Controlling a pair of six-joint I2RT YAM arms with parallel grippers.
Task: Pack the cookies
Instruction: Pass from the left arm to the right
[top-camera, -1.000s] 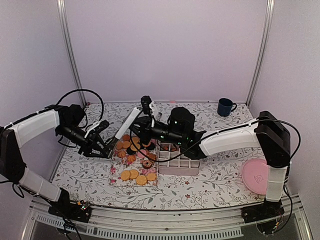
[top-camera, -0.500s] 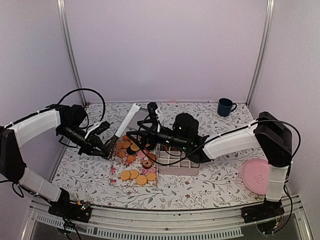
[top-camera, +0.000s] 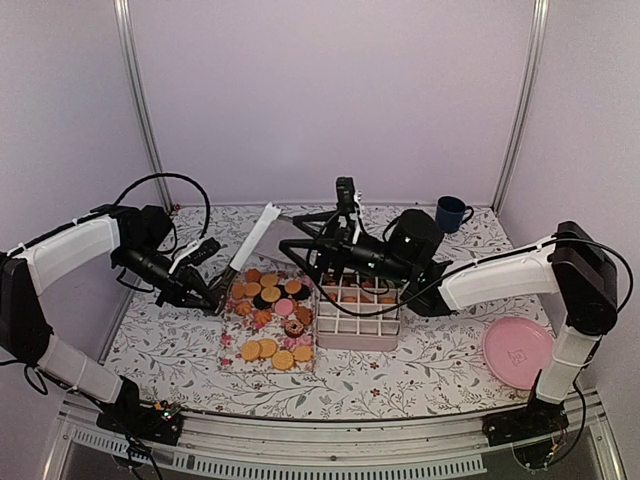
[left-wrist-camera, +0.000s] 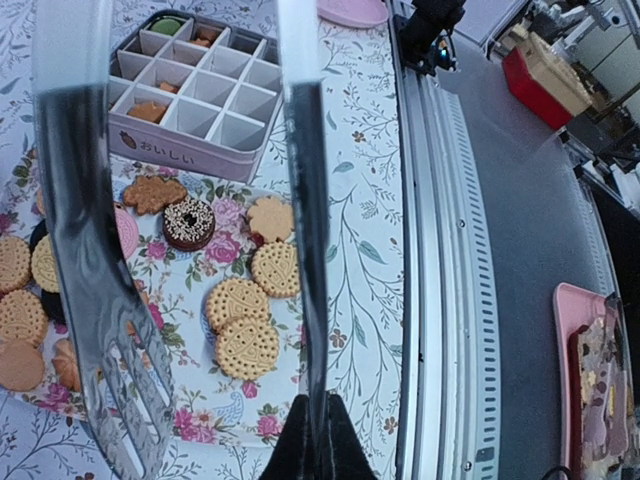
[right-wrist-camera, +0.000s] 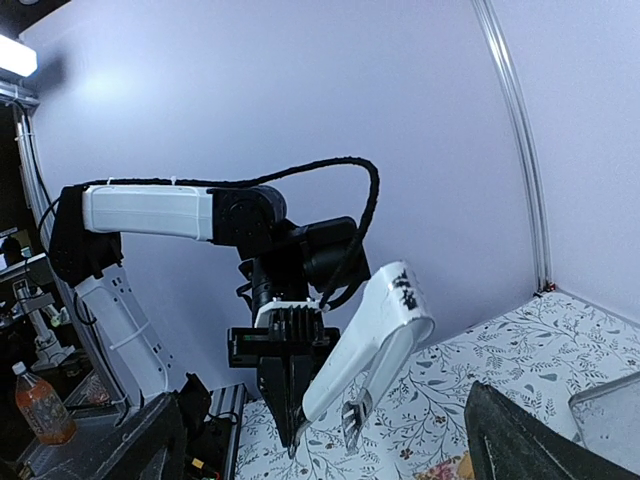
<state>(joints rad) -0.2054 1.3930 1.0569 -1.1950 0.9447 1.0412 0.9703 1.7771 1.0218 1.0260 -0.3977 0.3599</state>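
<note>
The cookies (top-camera: 268, 318) are heaped at frame centre, some already seated in the divided box (top-camera: 356, 338). The tongs (top-camera: 255, 238) have been released by the right gripper (top-camera: 318, 222) (now spread wide, withdrawn rightward) and are clamped in the left gripper (top-camera: 212, 298); transfer can be begun.

We see the overhead view lit evenly and softly: lilac-tinted walls (top-camera: 330, 100), and only faint shadows under the arms (top-camera: 75, 250) on the tabletop (top-camera: 440, 370). In the left wrist view the near tongs' arms are blurred and streaked with sheen, and the rail (left-wrist-camera: 440, 250) bends slightly. In the right wrist view a lamp (right-wrist-camera: 15, 55) glows at upper left, and the corner post (right-wrist-camera: 517, 140) curves.
</note>
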